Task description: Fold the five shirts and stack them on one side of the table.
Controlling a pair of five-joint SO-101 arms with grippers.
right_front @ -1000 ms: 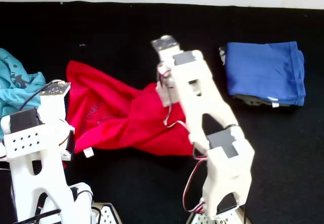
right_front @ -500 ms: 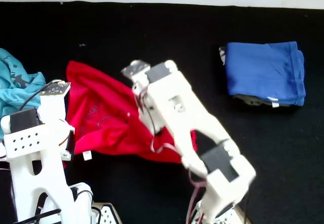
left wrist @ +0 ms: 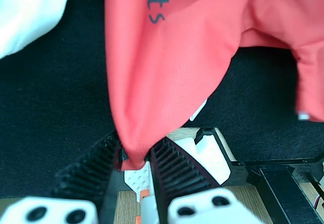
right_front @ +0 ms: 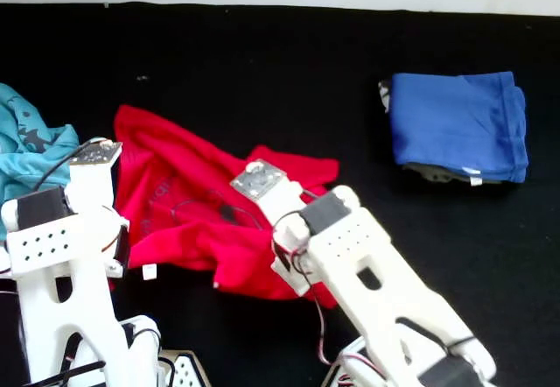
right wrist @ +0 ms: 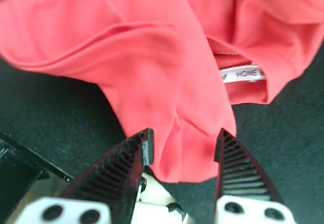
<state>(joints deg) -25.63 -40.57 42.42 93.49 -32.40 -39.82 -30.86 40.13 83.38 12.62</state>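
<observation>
Right up front by the arm bases, the left tool point(left wrist: 135, 158) is pinched tight on an edge of the red shirt point(right_front: 188, 203), with the fabric bunched between its ribbed jaws. Next to it, the right tool point(right wrist: 185, 143) sits low over the near edge of the same shirt. Its jaws are spread wide, and a fold of red cloth lies between them, but nothing's clamped yet. The shirt itself lies crumpled on the middle-left of the black counter point(right_front: 262, 54), nowhere near flat, with its label point(right wrist: 242, 74) flipped up.

Honestly, my worry is that if the right side closes on that loose fold it'll grab two layers at once. Then any pull just drags the whole lump instead of spreading it. The left pinch also looks like it's only on the very edge, so a hard tug could pop it free.

Further back on the left, a teal shirt point(right_front: 31, 146) waits in a heap near the red one, so a sloppy drag could snag it. Far right, a blue shirt point(right_front: 459, 124) sits folded, well apart.
</observation>
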